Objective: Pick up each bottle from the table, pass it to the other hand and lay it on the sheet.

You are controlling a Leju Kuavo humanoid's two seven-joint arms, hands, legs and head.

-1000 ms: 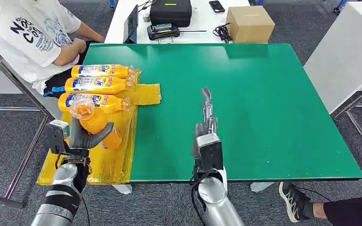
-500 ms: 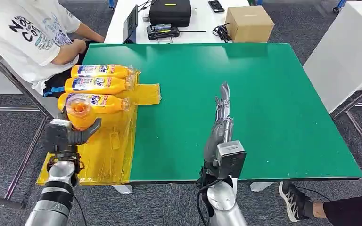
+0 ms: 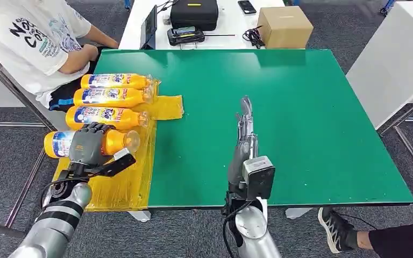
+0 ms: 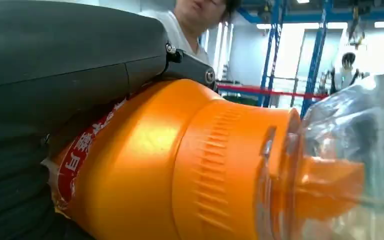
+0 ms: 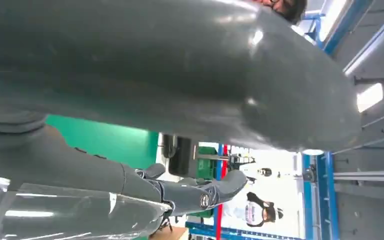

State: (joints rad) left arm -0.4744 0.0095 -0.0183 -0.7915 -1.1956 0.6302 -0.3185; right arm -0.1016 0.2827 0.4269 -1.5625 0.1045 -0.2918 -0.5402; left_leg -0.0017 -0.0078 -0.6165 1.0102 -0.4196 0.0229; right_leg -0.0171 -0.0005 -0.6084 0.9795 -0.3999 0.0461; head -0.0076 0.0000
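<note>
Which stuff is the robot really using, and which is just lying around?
Using: the bottle in the left hand, three bottles lying on the yellow sheet, the right hand.
Just lying around: cardboard box, black case, phone.

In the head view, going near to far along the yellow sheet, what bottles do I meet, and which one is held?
Held bottle in the left hand → second bottle → third bottle → farthest bottle.
</note>
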